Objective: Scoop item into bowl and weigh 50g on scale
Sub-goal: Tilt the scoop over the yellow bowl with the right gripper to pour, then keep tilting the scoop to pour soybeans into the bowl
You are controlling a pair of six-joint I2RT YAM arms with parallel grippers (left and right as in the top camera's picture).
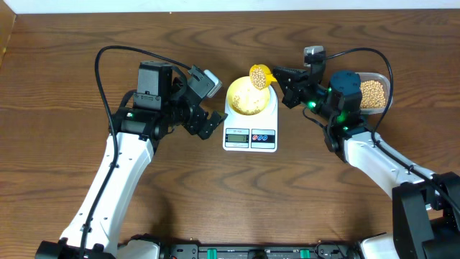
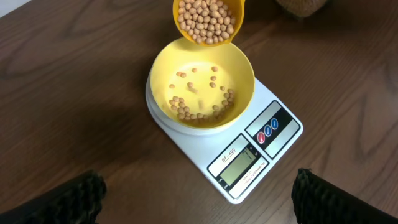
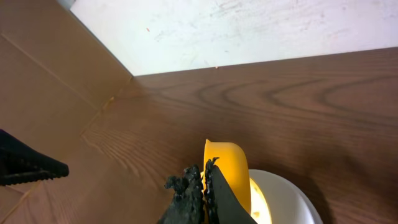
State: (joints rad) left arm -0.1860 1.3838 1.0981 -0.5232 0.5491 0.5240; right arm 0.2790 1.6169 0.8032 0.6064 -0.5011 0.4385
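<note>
Two arms are working over a dark brown wood-grain bench (image 1: pixel 72 43). Behind its far edge the right wrist camera shows a pale, scuffed wall (image 3: pixel 249 31), plus a tan cardboard-looking panel (image 3: pixel 43 93) standing along the left side.

The only writing I can read is "SF-400", printed beside the display (image 2: pixel 236 168) of the white scale (image 2: pixel 277 99). The digits on the display are too faint to make out.

The pale-yellow bowl (image 2: pixel 245 87) sits on the scale platform with a thin scatter of beans (image 2: pixel 199 111) in the bottom. A heaped yellow scoop (image 3: pixel 227 168) hangs tilted over the bowl's far rim. The right end effector (image 3: pixel 204 186) is pinched tight on its handle.

The left end effector (image 2: pixel 202 202) is spread wide and holding nothing. It hovers just left of the scale, with one fingertip showing in each lower corner of its own camera.

Off to the right there's a clear plastic container (image 1: pixel 389 93) holding more of the same beans. It's partly hidden behind the right arm's wrist in the overhead view.
</note>
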